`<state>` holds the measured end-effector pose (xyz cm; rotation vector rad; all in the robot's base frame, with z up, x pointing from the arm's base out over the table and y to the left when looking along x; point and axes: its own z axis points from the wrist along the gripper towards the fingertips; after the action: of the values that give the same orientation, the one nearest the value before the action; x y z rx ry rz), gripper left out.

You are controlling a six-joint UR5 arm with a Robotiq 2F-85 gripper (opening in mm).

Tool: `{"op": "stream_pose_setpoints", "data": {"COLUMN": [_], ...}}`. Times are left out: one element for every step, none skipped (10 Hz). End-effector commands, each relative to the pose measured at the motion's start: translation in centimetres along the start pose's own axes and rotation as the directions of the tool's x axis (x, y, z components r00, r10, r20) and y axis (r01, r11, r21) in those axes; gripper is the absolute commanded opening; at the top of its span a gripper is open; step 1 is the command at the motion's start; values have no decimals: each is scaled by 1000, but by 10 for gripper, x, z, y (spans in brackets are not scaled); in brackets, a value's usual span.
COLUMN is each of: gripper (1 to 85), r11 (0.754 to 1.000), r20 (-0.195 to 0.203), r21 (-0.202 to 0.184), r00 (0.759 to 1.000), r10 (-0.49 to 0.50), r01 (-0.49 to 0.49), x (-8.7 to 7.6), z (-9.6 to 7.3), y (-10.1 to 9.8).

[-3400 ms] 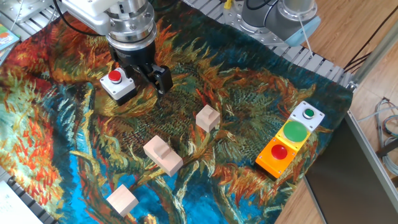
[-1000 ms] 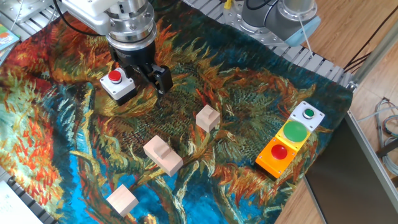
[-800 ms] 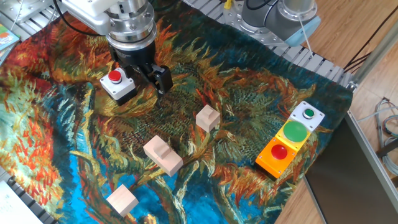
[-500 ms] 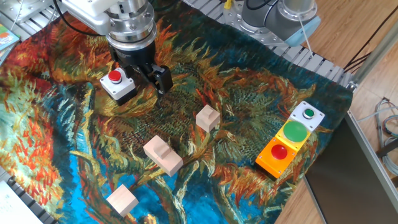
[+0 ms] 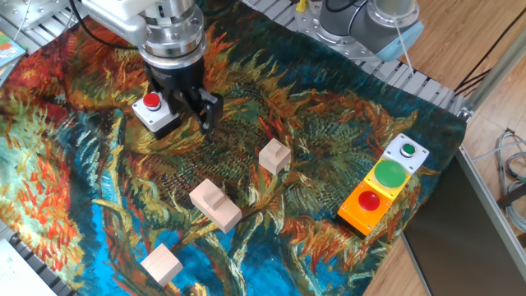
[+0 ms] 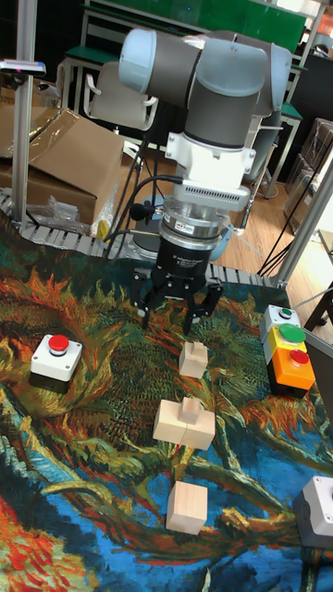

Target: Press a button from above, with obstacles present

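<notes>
The button (image 5: 151, 101) is a small red cap on a white housing (image 5: 158, 117) at the cloth's far left; in the tall fixed view the button (image 6: 57, 344) sits well left of the arm. My gripper (image 5: 187, 105) hangs just right of the housing, not over the red cap, fingers pointing down. The tall fixed view shows a gap between the gripper's (image 6: 180, 314) fingertips, with nothing held. Three pale wooden obstacles lie in a row toward the front: a small block (image 5: 274, 155), a stepped block (image 5: 215, 205) and a cube (image 5: 161, 264).
A yellow and orange box with a large green button (image 5: 391, 174) and a red button (image 5: 369, 200) stands at the right edge, beside a small green button (image 5: 408, 150) on white. A grey box (image 6: 319, 509) shows at the near right corner.
The gripper has turned and shifted slightly left toward the button; its visible finger now sits lower and closer to the white housing. Blocks and buttons have not moved.
</notes>
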<state>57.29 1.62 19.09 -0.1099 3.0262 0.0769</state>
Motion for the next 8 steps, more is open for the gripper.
{"op": "stream_pose_setpoints", "data": {"gripper": [610, 603, 597, 573, 527, 520, 510, 493], "r11": [999, 998, 998, 998, 998, 998, 999, 999], "r20": [75, 77, 77, 73, 59, 30, -10, -54], "r21": [-29, -31, -36, -32, -23, -8, -4, 17], "r00": [996, 996, 996, 996, 997, 998, 999, 997], "r10": [-44, -45, -44, -45, -54, -58, -52, -45], "r01": [46, 48, 47, 48, 55, 58, 51, 46], "x": [-19, -19, -19, -18, -15, -7, 3, 14], "z": [-2, -2, -2, -2, -2, -1, -1, -2], "y": [9, 10, 11, 10, 7, 3, 1, -5]}}
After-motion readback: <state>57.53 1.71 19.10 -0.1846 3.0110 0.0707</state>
